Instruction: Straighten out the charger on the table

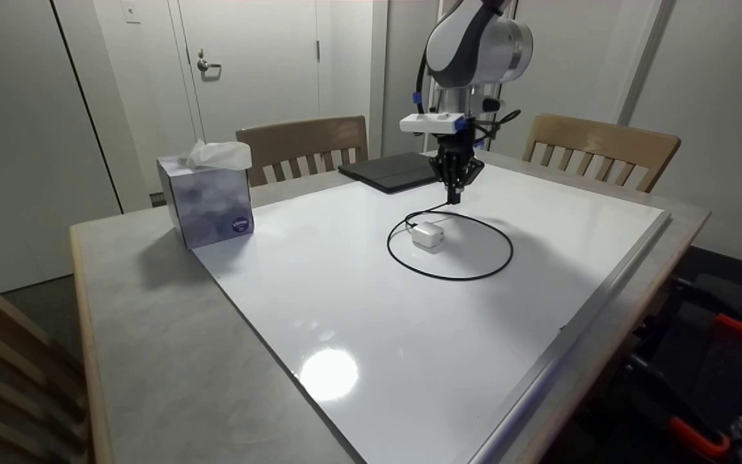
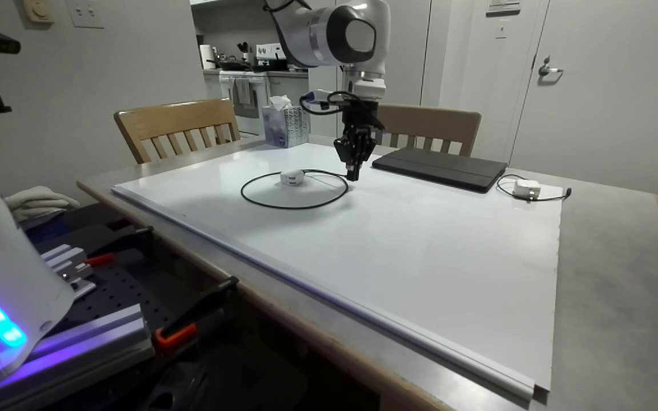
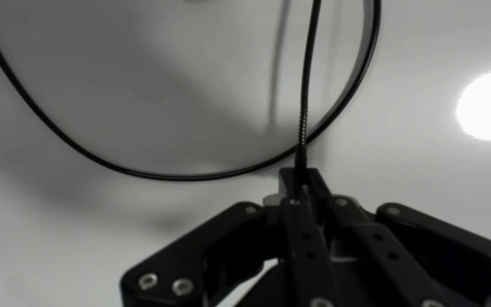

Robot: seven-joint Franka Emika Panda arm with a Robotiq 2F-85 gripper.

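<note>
The charger's black cable lies in one wide loop on the glossy white table. Inside that loop sits its white plug block, which also shows in the exterior view from across the table as a white block. My gripper points down just outside the loop, low over the tabletop. In the wrist view the gripper is shut on the cable's free end, a thicker black tip. From there the cable runs up and crosses over the loop. The plug block is out of the wrist view.
A flat dark slab lies close behind the gripper. A tissue box stands at a table corner. Another white block with a short black cable rests beyond the slab. Wooden chairs surround the table. A raised strip runs along one side.
</note>
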